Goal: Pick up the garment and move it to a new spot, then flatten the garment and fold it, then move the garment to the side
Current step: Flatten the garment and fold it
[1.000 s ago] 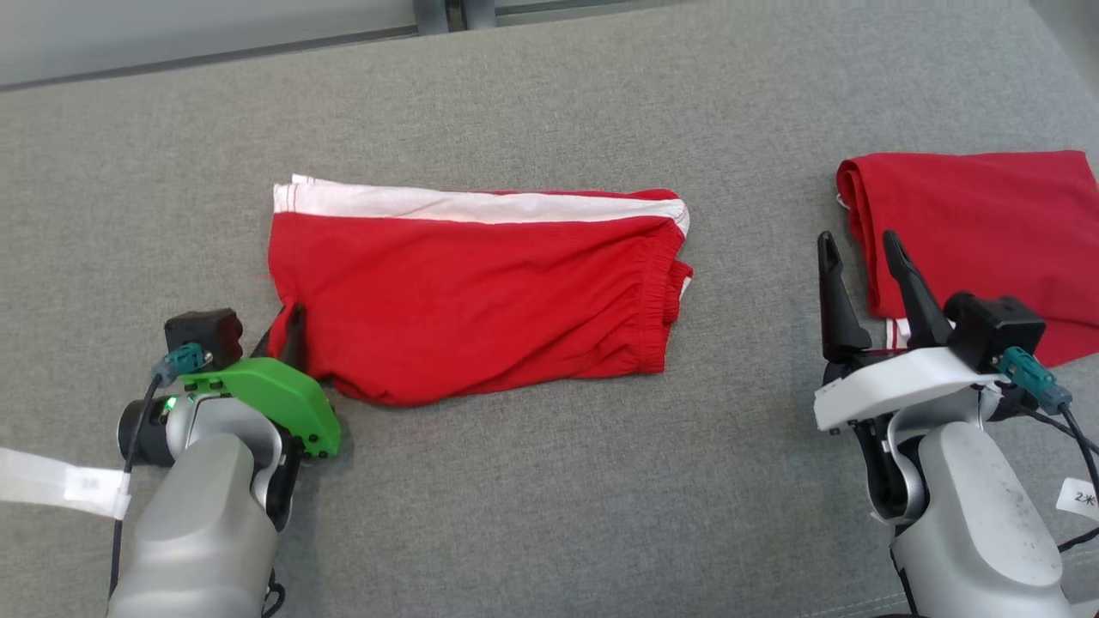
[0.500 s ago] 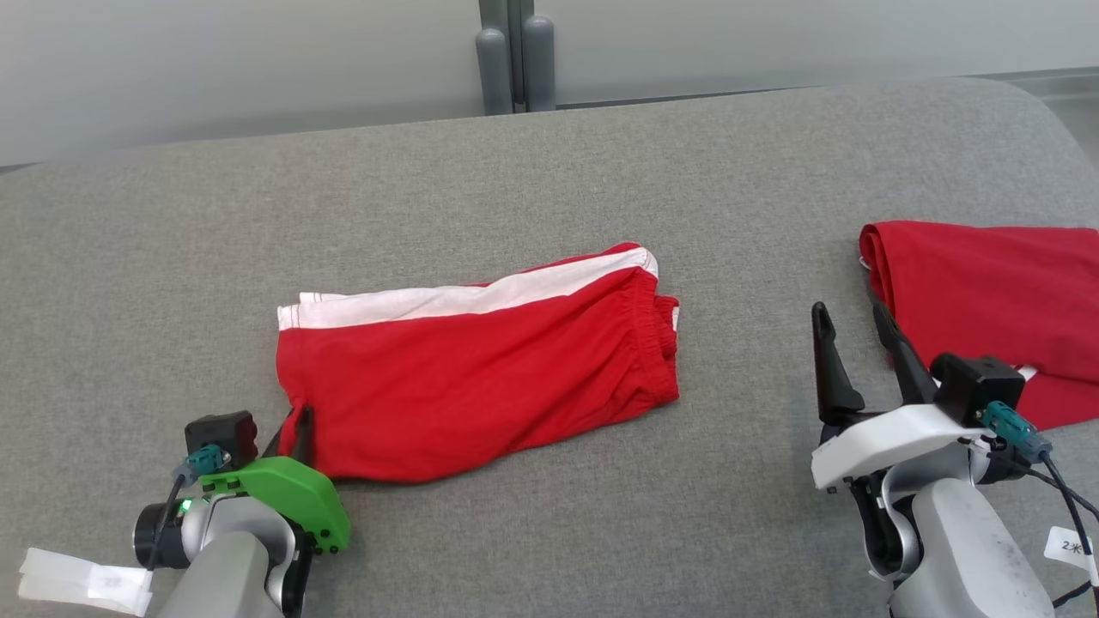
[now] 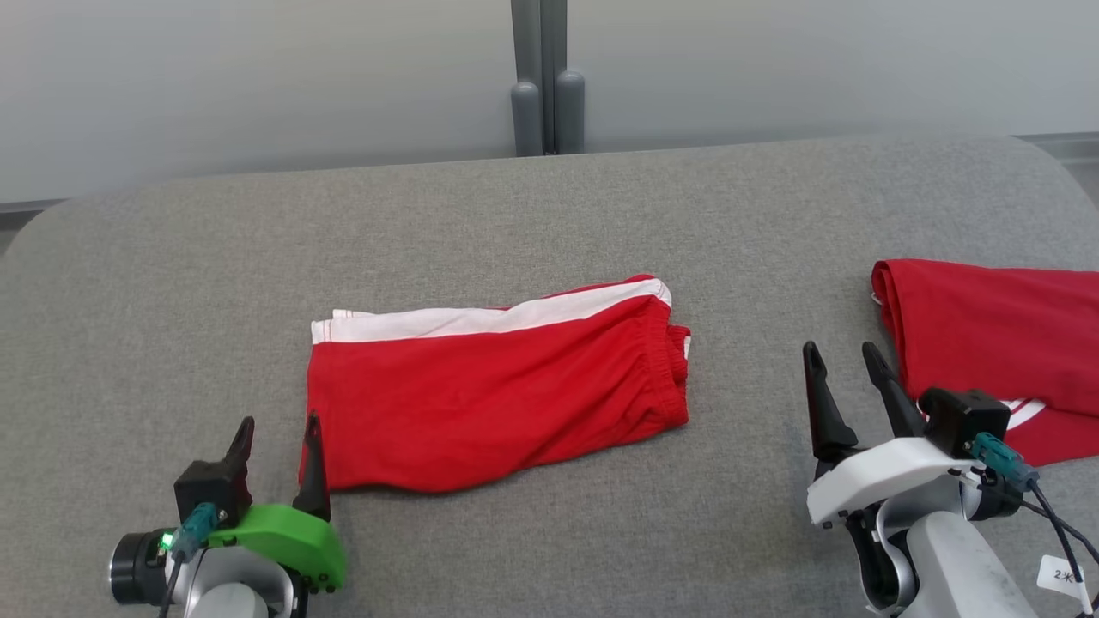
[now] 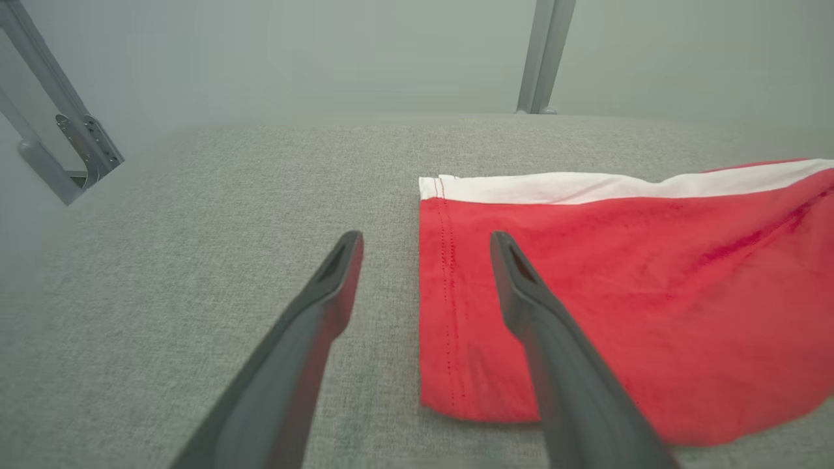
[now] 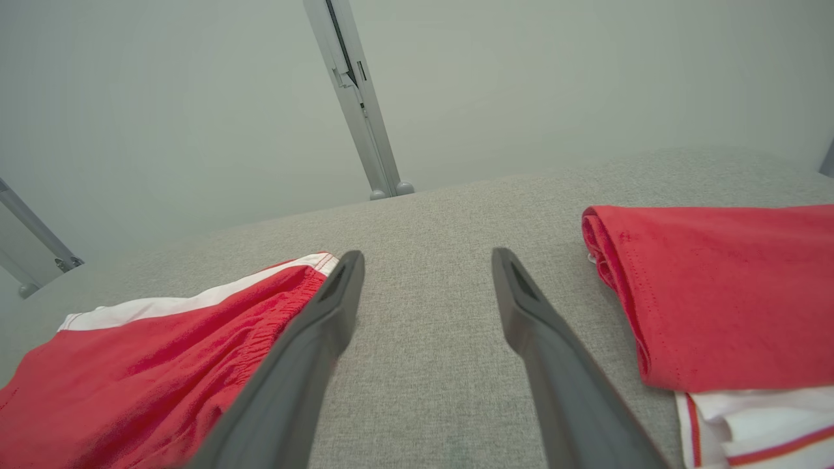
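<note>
Left fingers (image 3: 313, 468) released rectangular red shorts (image 3: 498, 395) on grey weave (image 3: 549, 223).

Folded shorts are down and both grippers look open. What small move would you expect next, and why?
Probably draw the left gripper back off the corner. Its jaws stand open with nothing held, one finger over the hem of the folded red shorts with a white stripe, which lie flat on the grey fabric surface.

- White tag (image 3: 1063, 573) hanging on a black cable (image 3: 1058, 532), lower right of head view: first character reads "2".
- Second character on the tag: too small to make out.
</note>
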Controlling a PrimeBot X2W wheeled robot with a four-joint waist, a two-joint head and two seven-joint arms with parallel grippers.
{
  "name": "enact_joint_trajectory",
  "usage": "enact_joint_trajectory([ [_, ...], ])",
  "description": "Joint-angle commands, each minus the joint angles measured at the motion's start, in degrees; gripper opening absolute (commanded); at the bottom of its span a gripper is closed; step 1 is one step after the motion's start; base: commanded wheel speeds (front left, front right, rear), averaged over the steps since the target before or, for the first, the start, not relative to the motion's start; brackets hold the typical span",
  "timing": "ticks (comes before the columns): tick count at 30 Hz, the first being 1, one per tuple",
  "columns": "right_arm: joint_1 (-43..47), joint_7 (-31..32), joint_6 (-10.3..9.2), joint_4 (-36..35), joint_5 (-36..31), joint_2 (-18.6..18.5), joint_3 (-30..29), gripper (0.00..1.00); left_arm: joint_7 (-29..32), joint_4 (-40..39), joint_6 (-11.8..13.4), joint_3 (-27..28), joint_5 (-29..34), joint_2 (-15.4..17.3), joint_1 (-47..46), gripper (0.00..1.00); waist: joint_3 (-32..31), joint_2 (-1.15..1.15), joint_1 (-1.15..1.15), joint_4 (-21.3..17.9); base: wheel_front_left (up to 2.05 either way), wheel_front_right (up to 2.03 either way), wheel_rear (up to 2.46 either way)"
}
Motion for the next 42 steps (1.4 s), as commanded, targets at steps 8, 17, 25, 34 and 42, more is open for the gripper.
enact_joint_trajectory([
  [8,2.37,-0.15,-0.08,0.52,0.31,-0.07,0.93,1.0,0.05,-9.22,-0.23,3.77,4.66,-2.36,8.51,1.0,-2.39,0.0,0.0,1.85,0.0,0.0,0.0],
  [17,0.62,-0.15,-0.08,3.51,2.13,-0.09,3.34,1.0,0.04,-10.75,-2.17,4.05,6.6,-3.94,10.23,1.0,-0.6,0.0,0.0,5.03,0.0,0.0,0.0],
  [25,-8.88,-0.15,-0.08,10.89,3.43,-0.09,3.59,1.0,0.04,-10.43,-3.48,1.84,6.94,-4.46,6.31,1.0,5.01,0.0,0.0,11.17,0.0,0.0,0.0],
  [34,-13.78,-0.15,-0.08,21.48,0.48,-0.14,0.02,1.0,0.04,-9.76,-2.65,0.78,5.07,-4.52,5.17,1.0,6.95,0.0,0.0,15.1,0.0,0.0,0.0],
  [42,-12.78,0.17,-0.11,29.44,3.38,-0.09,0.05,1.0,0.04,-9.39,-2.56,1.11,4.44,-4.53,4.97,1.0,7.39,0.0,0.0,14.82,0.0,0.0,0.0],
])
